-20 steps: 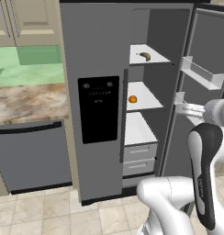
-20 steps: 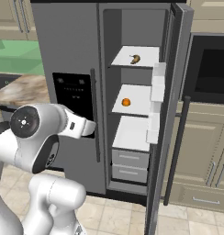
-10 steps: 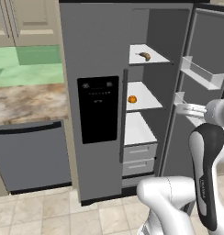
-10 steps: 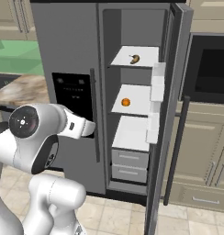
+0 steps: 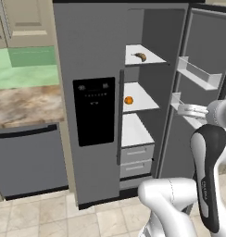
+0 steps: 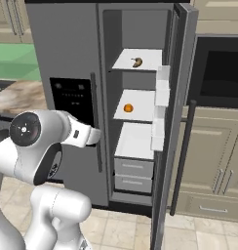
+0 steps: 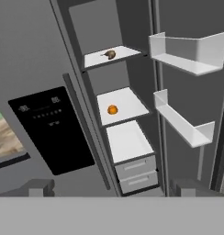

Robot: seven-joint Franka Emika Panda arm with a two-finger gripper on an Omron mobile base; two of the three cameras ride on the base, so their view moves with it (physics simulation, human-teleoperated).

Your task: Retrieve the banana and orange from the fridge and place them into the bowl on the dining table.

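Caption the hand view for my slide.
Open fridge: banana on top shelf, orange one shelf below.

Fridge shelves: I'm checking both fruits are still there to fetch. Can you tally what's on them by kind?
banana: 1, on the upper shelf
orange: 1, on the shelf below
Total: 2 fruits in the open fridge
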